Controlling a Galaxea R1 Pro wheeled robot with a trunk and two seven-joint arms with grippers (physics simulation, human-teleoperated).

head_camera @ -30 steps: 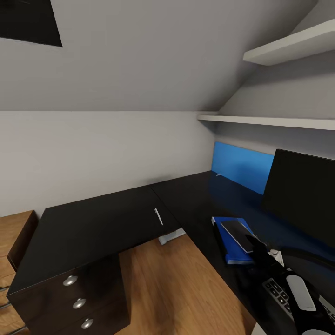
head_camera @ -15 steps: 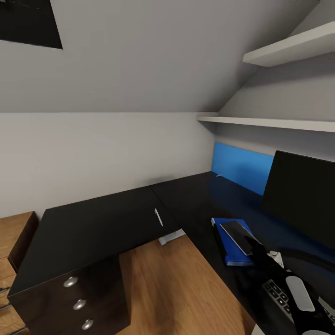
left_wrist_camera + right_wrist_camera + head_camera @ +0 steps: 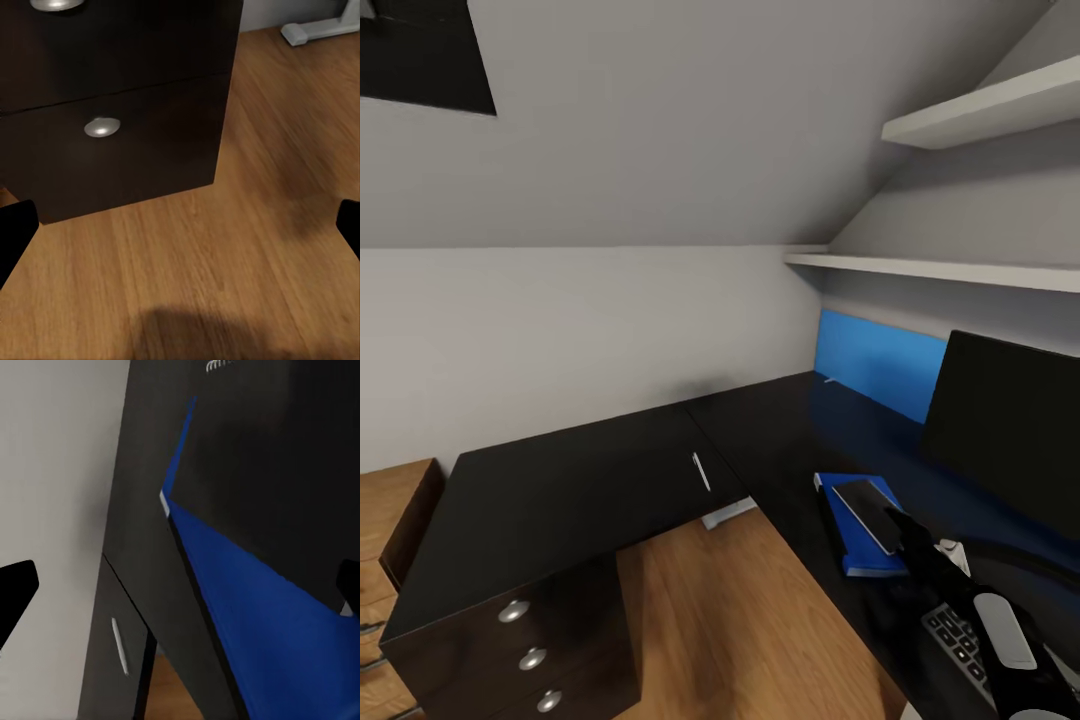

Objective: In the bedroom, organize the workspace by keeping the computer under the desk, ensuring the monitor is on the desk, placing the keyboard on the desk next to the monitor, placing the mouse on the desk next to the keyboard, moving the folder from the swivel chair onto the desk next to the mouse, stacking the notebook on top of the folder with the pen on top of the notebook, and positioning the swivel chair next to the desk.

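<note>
Black worktop carries the blue folder, with the grey notebook stacked on it just ahead of the right hand. Right hand hovers at the notebook's near edge, fingers spread wide in its wrist view, holding nothing. Pen lies well off to that hand's left on the worktop. Monitor stands to the hand's right, keyboard behind it under the arm. Left hand spread wide over the wood floor near the drawers.
</note>
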